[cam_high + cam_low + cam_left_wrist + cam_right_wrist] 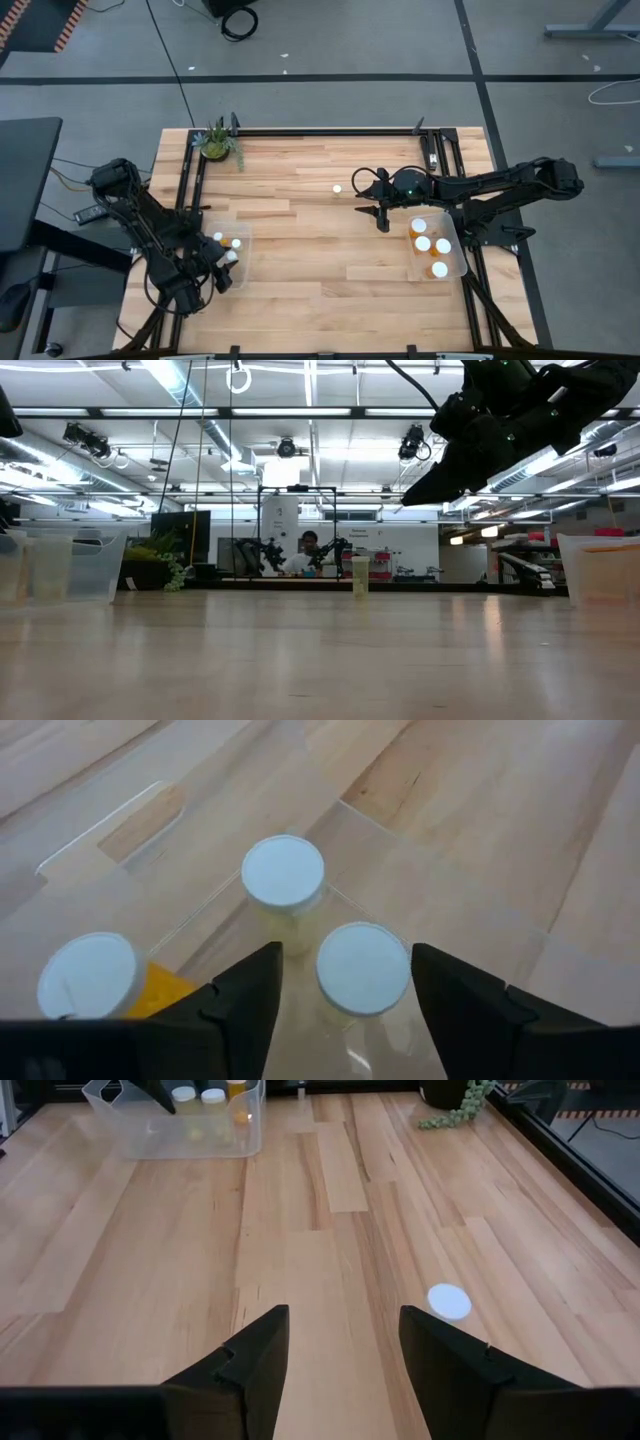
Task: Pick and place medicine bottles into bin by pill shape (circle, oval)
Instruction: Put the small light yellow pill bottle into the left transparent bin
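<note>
- Medicine bottles sit in three places on my feeds: one lone bottle [337,188] stands on the bare wood near the middle of the table, a group rests in the left bin [243,262], and another group rests in the right bin [459,262].
- On the right wrist camera that lone bottle [449,1302] shows its round white cap, standing on the planks just ahead of the right arm's fingers [262,1365] and a little to one side of the gap between them.
- My right gripper [382,222] hangs above the table between the lone bottle and the right bin; its fingers are spread apart and nothing is between them.
- I count four white caps inside the right bin, at least two of them on orange-amber bodies [439,269].
- My left gripper [224,277] is over the left bin at the table's left side, pointing down into it.
- On the left wrist camera its fingers [245,1010] stand apart, with one white-capped bottle [363,968] sitting in the gap between them; I see clear space on both sides of the cap, so nothing is pinched.
- A second white-capped bottle [284,872] stands just beyond it in the bin, and a third [88,977] with an orange body stands off to the side.
- A small potted plant [217,143] sits at the far left corner of the table, well apart from both bins.
- From the table-level camera I see the lone bottle [360,575] upright on the far part of the table, and a person seated in the room beyond it.
</note>
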`<state>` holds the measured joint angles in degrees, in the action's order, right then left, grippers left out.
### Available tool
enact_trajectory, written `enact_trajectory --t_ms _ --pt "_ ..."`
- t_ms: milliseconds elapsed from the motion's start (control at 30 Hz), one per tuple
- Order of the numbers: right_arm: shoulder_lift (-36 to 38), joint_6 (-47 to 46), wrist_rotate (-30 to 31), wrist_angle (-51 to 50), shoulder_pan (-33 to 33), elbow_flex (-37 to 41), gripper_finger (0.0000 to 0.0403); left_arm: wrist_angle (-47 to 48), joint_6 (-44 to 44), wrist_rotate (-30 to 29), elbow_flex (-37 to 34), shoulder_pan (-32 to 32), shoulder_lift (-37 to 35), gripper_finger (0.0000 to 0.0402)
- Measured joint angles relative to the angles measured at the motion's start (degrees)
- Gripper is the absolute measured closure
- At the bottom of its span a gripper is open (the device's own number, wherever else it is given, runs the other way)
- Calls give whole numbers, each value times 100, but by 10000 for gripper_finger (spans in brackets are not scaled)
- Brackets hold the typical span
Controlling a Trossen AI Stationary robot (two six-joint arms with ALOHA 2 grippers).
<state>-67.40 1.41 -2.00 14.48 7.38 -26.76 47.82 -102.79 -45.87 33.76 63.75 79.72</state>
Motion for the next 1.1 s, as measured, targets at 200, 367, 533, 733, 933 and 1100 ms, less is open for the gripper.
enact_trajectory --t_ms 200,367,533,733,933,1100 --pt "0 0 1 8 23 0 205 296 336 34 280 -2 0 172" --pt "0 -45 0 23 124 0 205 921 295 47 662 -4 0 170" --pt "0 -52 -2 28 122 0 205 1465 305 62 1139 -64 0 159" --pt "-35 -66 -24 35 250 0 205 1742 895 60 1630 -410 0 157" --pt "-272 -80 -106 48 419 -2 205 1508 1705 47 1837 -911 1 156" --pt "-679 -145 -111 78 548 -16 205 1052 2533 46 1843 -1321 2 157"
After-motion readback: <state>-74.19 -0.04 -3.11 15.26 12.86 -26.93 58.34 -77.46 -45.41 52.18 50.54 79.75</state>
